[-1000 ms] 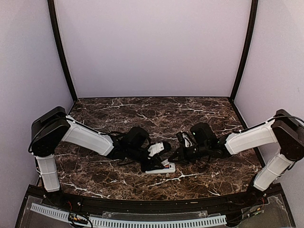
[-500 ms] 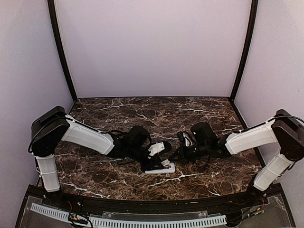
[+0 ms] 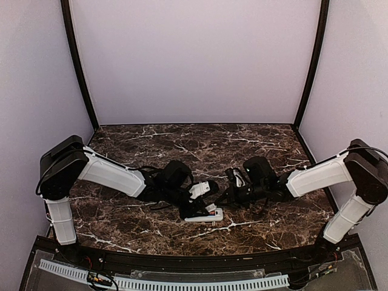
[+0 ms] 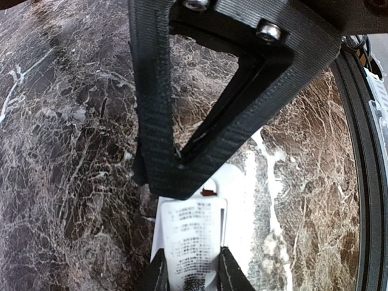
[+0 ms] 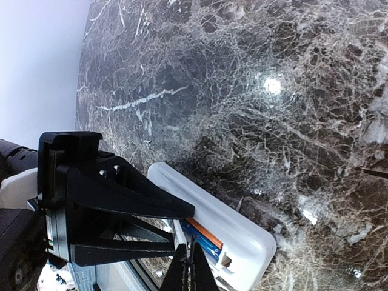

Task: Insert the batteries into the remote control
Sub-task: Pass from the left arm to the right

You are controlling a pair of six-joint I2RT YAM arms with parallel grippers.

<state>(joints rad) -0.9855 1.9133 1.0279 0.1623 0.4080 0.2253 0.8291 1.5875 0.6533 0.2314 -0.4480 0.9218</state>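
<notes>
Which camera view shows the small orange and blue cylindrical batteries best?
Right wrist: the batteries lie in plain sight in the open compartment of the white plastic remote control. Top external shows only a reddish speck; left wrist shows only a small red bit.

Table top (image 5: 242,91): dark brown marble-look surface, white veining, polished, glossy, lamp glare.
Remote control (image 5: 233,236): white plastic, smooth, slight sheen.
Label (image 4: 193,233) on remote back: paper-like, printed, matt.
Batteries (image 5: 204,236): orange and blue wrap, glossy.
Right gripper (image 4: 174,179): black plastic, matt, fine ribbed layer lines.
Screws (image 4: 268,30): bright metal.
Walls (image 3: 194,60): matt lilac.
</notes>
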